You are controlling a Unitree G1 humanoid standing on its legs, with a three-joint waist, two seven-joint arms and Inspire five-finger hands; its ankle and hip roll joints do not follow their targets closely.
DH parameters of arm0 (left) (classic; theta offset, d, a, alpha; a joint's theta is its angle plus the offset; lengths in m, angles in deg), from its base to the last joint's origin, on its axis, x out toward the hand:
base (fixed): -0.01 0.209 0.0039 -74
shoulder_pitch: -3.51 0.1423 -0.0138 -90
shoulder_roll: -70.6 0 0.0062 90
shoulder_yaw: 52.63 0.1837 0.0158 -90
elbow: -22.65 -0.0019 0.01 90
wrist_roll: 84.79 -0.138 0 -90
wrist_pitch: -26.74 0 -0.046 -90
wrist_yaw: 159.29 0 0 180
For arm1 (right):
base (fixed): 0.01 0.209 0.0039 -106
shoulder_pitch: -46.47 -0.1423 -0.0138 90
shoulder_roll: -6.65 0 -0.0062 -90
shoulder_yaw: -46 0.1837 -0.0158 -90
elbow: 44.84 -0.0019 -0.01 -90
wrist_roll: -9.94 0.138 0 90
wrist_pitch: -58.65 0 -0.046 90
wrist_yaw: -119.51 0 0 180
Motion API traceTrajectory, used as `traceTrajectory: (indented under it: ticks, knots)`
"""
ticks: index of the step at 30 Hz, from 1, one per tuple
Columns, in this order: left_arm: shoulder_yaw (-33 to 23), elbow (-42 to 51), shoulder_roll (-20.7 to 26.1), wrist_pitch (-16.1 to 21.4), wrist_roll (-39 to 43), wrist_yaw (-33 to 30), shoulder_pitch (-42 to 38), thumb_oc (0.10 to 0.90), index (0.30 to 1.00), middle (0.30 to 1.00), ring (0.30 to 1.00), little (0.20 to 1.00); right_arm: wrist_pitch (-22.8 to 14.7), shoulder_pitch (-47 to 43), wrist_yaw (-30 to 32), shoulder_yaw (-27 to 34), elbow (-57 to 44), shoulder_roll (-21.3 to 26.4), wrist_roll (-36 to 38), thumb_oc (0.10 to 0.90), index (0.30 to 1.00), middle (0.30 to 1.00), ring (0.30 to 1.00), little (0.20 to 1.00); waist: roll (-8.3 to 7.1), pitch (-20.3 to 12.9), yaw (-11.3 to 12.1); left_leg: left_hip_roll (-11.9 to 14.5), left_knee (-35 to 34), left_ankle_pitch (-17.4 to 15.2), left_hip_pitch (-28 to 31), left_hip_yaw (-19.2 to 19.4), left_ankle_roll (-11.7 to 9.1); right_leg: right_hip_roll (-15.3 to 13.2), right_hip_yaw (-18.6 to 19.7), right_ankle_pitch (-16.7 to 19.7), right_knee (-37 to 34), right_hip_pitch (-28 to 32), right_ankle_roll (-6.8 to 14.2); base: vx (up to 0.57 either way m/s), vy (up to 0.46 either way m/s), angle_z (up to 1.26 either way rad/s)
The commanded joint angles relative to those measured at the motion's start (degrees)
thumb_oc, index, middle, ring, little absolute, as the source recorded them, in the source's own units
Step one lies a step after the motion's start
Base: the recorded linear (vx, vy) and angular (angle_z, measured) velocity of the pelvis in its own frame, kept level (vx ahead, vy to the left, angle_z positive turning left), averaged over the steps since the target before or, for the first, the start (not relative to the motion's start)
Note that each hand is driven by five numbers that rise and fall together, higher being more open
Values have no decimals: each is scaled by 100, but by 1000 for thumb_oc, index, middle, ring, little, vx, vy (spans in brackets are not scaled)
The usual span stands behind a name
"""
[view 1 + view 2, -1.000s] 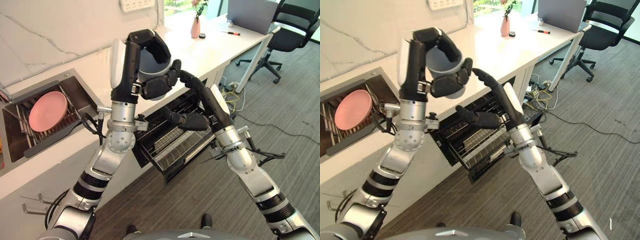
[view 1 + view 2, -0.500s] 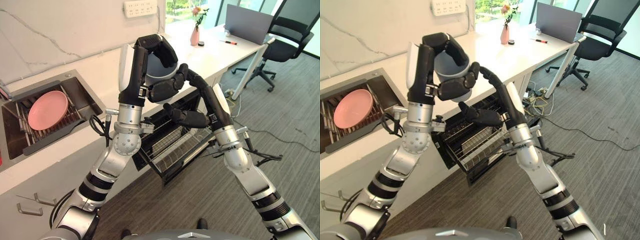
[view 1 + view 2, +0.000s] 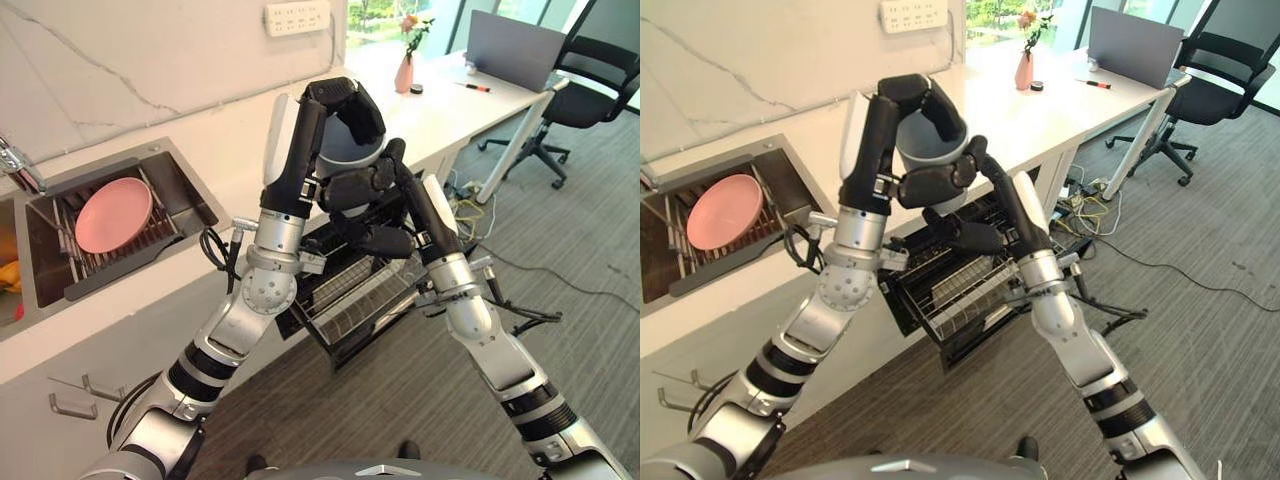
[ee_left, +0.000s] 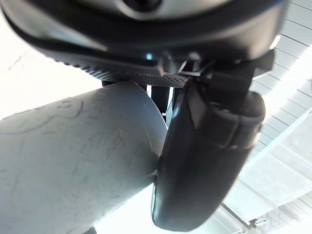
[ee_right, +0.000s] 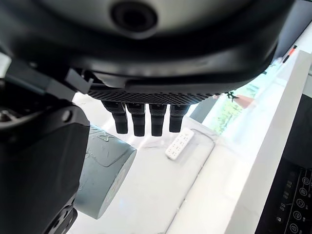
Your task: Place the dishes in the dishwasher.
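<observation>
I have the grey bowl (image 3: pixel 932 148) clamped in my left hand (image 3: pixel 930 182), raised above the dishwasher rack (image 3: pixel 965 285). My right hand (image 3: pixel 965 235), fingers apparently straight, reaches underneath. It looks rigid, smooth, probably slippery; I'd grip the rim.

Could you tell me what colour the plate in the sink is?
Pink; the plate shows best in the left eye view.

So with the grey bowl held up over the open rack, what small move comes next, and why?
Probably lower it. The left hand grips the grey bowl above the pulled-out dishwasher rack, while the right hand, fingers extended, sits just below it, possibly ready to steady it.
</observation>
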Motion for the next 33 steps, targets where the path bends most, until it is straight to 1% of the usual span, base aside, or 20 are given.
traceTrajectory:
  ticks: [1,3,7,20,21,23,33]
  knots:
    - [181,-188,-156,352,142,-82,-1426,400,300,300,300,300,-483,-656,213,372,-367,37,451,800,900,900,900,900,29,-194,26,-79,17,76,16,115,91,-424,-249,-489,97,828,468,0,0,0]
    - [175,-185,-145,344,138,-67,-1426,400,300,300,300,300,-475,-677,187,361,-342,31,502,800,900,900,900,900,24,-190,24,-73,17,70,29,133,94,-423,-235,-488,99,819,471,0,0,0]
    - [219,-103,-108,320,284,94,-1393,400,300,300,300,300,-401,-715,18,270,-105,-52,1037,800,900,900,900,900,8,-164,58,-57,17,41,132,209,111,-400,-151,-480,115,788,458,4,2,-7]
    - [325,-46,-87,317,358,294,-1387,400,300,300,300,300,-399,-544,-152,390,-278,17,1154,800,900,900,900,900,4,-168,34,-67,17,16,162,195,122,-387,-160,-498,123,816,453,0,0,-1]
    - [410,-61,-118,319,388,370,-1389,400,300,300,300,300,-351,-682,-143,353,-50,8,1249,800,900,900,900,900,0,-185,72,-66,17,20,166,182,122,-382,-178,-500,125,826,452,0,0,0]
    - [437,-52,-126,332,490,398,-1414,400,300,300,300,300,-390,-822,-101,300,14,-55,1367,800,900,900,900,900,-4,-176,92,-62,17,20,161,167,120,-383,-191,-502,123,831,445,0,0,0]
    - [704,-14,-185,370,736,748,-1451,400,300,300,300,300,-382,-894,-316,324,97,19,1776,800,900,900,900,900,-35,-177,129,-66,17,23,145,130,119,-378,-239,-507,130,850,442,0,0,0]
